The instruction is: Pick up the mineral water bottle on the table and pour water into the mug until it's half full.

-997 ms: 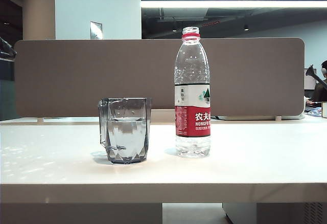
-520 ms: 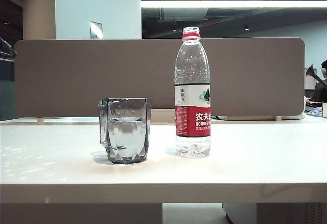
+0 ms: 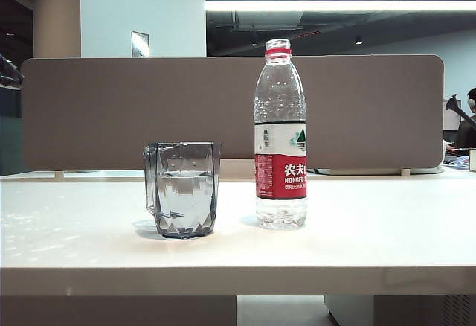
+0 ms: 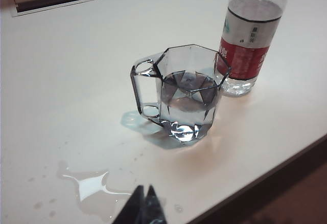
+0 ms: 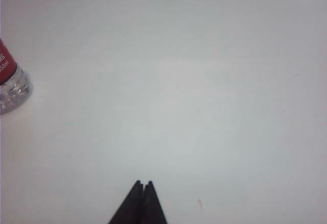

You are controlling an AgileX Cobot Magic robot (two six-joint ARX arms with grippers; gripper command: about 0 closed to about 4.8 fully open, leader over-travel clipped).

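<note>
Bottle and mug standing untouched at the frame's centre.
The mineral water bottle (image 3: 280,134) is standing upright, long axis vertical, open neck pointing up, just right of the mug (image 3: 183,189) on the table (image 3: 372,229). The left gripper (image 4: 143,199) and right gripper (image 5: 143,185) are hovering apart, jaws pressed together, holding nothing.

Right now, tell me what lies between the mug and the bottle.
Only bare table: the exterior view shows a clear gap between the mug and the mineral water bottle, which stand apart.

clear plastic bottle (image 3: 280,136), glossy table (image 3: 372,229)
</note>
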